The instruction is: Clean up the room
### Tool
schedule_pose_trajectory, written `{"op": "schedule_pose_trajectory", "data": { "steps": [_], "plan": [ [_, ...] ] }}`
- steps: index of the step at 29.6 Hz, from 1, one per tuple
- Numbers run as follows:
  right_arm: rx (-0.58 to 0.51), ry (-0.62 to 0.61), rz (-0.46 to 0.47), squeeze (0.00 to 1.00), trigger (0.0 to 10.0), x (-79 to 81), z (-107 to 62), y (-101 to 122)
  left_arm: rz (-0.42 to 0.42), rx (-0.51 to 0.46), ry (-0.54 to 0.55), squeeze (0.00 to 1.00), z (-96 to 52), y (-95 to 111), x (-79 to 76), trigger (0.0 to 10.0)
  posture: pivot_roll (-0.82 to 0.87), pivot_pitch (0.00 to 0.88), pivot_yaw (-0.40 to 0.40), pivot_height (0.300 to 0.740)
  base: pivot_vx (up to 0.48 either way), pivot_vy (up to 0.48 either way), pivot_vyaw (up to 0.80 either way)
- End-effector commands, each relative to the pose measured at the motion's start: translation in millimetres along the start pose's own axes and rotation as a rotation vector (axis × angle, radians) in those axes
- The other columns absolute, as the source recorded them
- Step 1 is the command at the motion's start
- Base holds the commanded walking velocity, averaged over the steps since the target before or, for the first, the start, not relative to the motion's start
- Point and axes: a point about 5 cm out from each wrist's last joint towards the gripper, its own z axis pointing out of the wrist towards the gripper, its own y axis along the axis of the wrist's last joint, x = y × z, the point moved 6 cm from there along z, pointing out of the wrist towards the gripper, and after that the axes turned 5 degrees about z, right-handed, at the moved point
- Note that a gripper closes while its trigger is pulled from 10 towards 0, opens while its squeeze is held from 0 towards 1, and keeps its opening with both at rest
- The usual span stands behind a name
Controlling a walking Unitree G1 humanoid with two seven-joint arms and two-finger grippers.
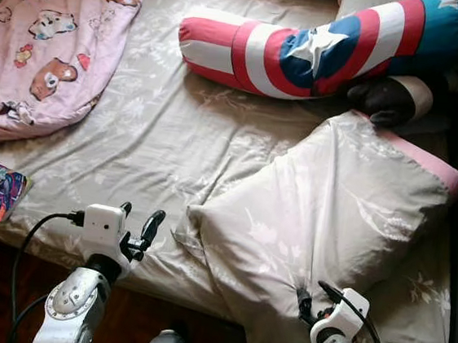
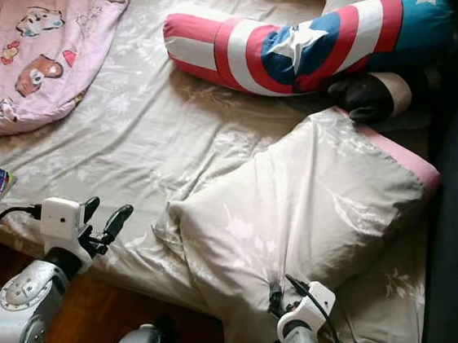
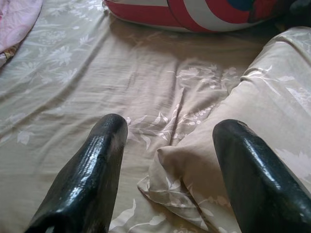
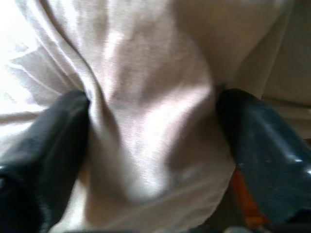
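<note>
Beige crumpled pillow (image 1: 322, 222) | right tool (image 4: 150, 160) clamped on it | left tool (image 1: 137, 226) apart

A beige pillow (image 1: 322, 222) lies askew on the bed (image 1: 161, 115) (floral sheet) — left gripper (image 1: 139, 218) spread just beside it.

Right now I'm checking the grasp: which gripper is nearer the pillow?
Right. The right gripper has pillow fabric bunched between its fingers at the near edge; the left gripper hovers open beside its corner, not touching.
</note>
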Motion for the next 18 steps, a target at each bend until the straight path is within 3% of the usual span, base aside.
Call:
{"op": "schedule_pose_trajectory", "data": {
  "steps": [1, 18],
  "plan": [
    [0.114, -0.032, 0.01, 0.0, 0.0, -8.5, -8.4, -37.4, 0.001, 0.031, 0.012, 0.0, -7.8, -5.5, 4.6, 10.0, 0.3, 0.366, 0.092, 0.74, 0.0, 0.0, 0.0],
    [0.111, -0.064, 0.017, 0.0, 0.0, -13.1, -7.5, -33.7, 0.005, 0.049, 0.015, 0.0, -7.7, -2.5, 4.9, 10.0, 0.29, 0.353, 0.085, 0.74, 0.0, 0.0, 0.0]
  ]
}}
